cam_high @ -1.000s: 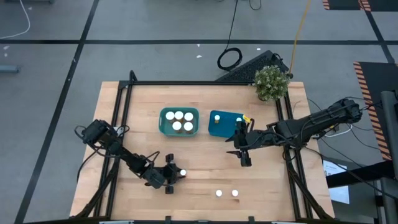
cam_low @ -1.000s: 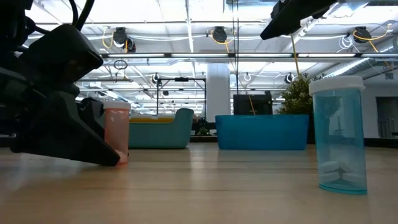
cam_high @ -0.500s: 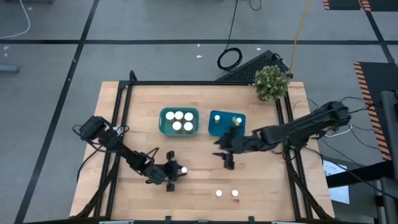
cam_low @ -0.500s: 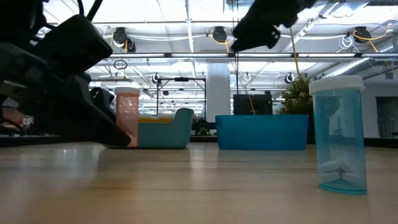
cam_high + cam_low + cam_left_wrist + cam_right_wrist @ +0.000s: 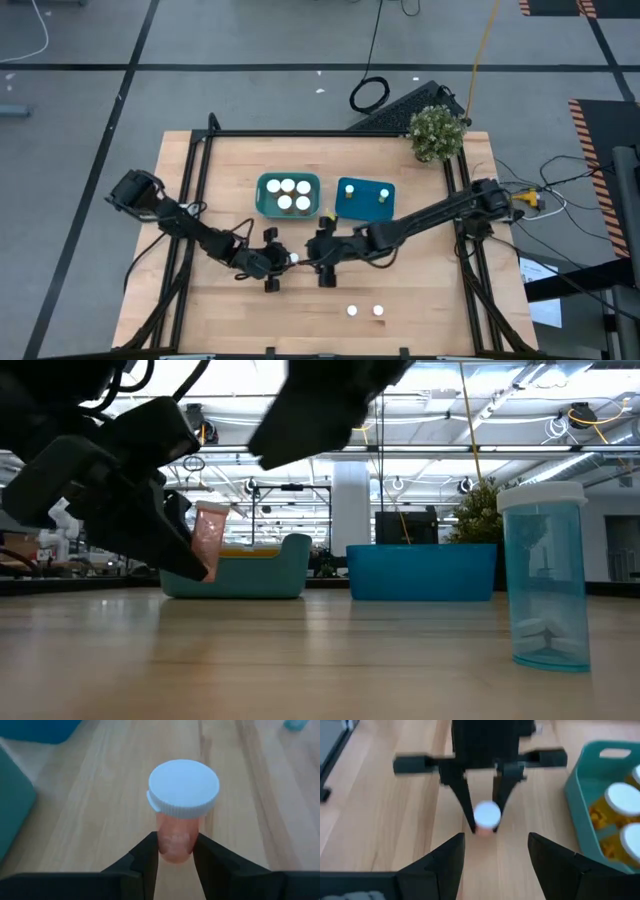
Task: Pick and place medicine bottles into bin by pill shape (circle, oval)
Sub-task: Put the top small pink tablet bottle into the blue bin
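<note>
— Can we read any label or writing on the bottles?

— No, none that we can make out. We see the left gripper [image 5: 175, 852] clamped on a translucent pink medicine bottle with a white ribbed cap [image 5: 181, 805], its two dark fingers [image 5: 146, 857] pressed on either side of the body. In the low view the bottle hangs tilted, clear of the wooden table [image 5: 230, 175].

— And the right gripper [image 5: 495, 855]?

— Its fingers are spread wide, facing the left gripper, with the pink bottle just beyond their tips.

— How many bottles do we count?

— Five white caps in the teal plastic bin [image 5: 268, 205] beyond the left gripper, two small caps in the blue plastic bin [image 5: 362, 187] beside it, and two white-capped bottles [image 5: 365, 311] standing together on the table near its front edge. One of those is a clear blue bottle [image 5: 545, 580]; the pills at its bottom are too blurred for their shape to be told.
</note>
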